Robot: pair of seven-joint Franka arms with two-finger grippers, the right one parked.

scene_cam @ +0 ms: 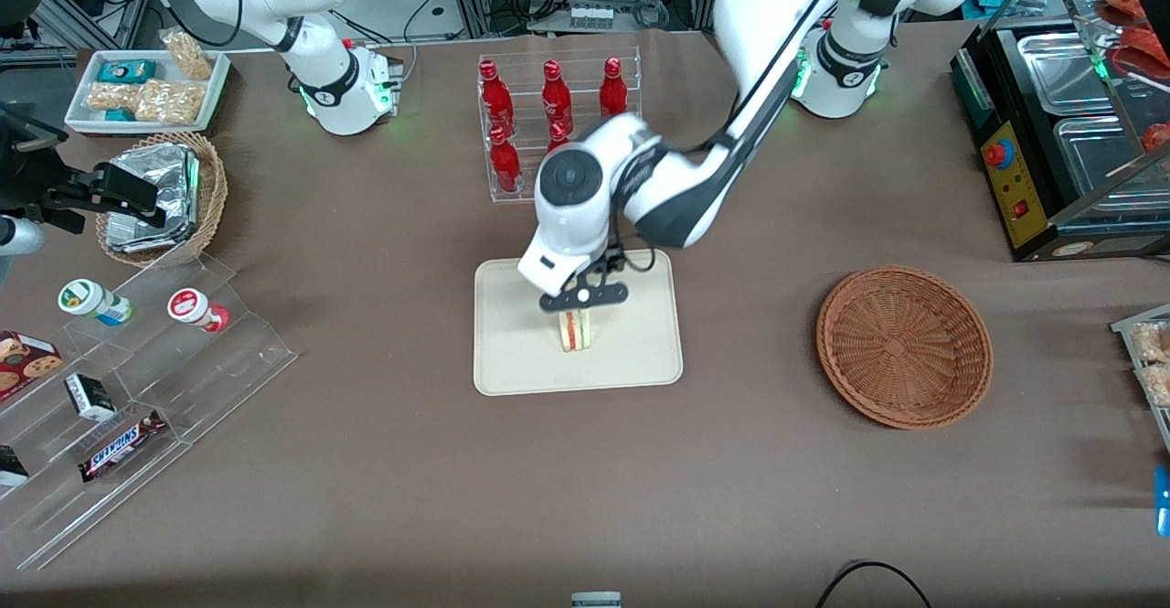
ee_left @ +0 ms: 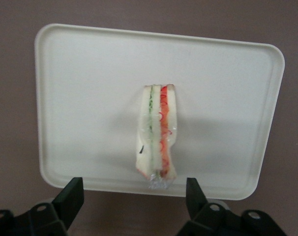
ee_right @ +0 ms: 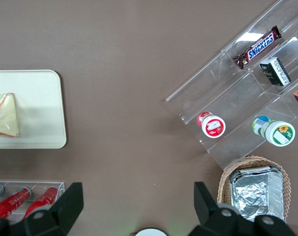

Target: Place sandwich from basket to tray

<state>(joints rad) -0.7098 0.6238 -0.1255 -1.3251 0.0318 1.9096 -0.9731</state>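
White arm hangs its tool (scene_cam: 576, 312), fingers apart, above sandwich (ee_left: 158, 136) on tray (ee_left: 80, 98).

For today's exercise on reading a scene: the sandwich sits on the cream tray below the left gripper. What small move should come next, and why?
Probably lift the gripper straight up and away. The sandwich already stands on its edge on the tray, the wicker basket is empty, and the fingers are open, apart from the wrapper on both sides. Nothing seems left to grip, so a clean vertical retreat should avoid tipping it.
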